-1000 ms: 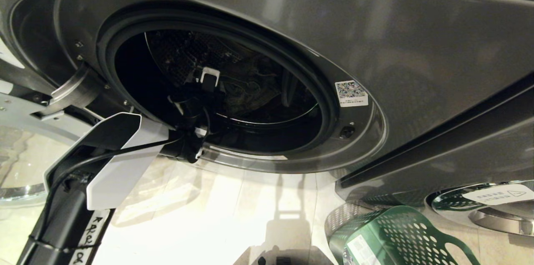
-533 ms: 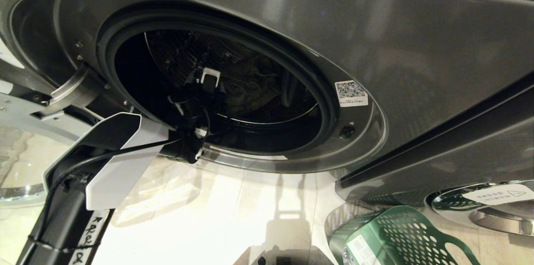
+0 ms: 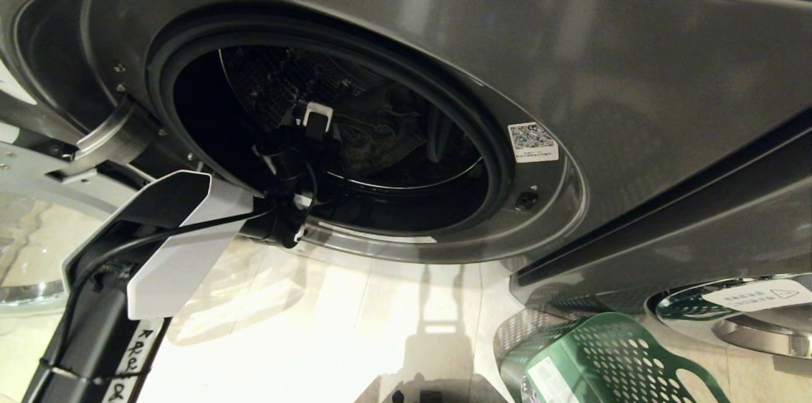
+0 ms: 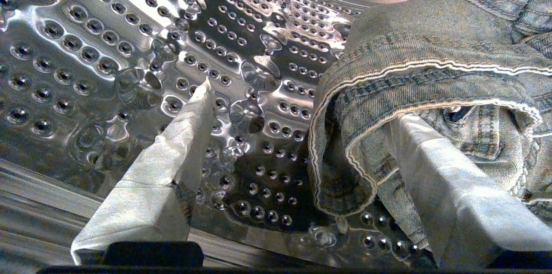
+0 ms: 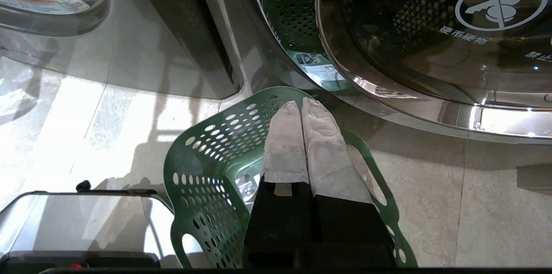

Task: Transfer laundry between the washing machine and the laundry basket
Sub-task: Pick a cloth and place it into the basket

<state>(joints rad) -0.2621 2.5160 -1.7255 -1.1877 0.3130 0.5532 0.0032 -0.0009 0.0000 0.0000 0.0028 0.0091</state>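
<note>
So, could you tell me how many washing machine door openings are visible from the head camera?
2: the open washing machine with the left gripper reaching into its drum, and a second door at lower right behind the green laundry basket. Others may lie outside the frame.

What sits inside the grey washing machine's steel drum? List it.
A crumpled light-blue denim garment lies in the perforated steel drum, with the open left gripper reaching in, one finger against the denim. Anything beneath the denim is hidden.
</note>
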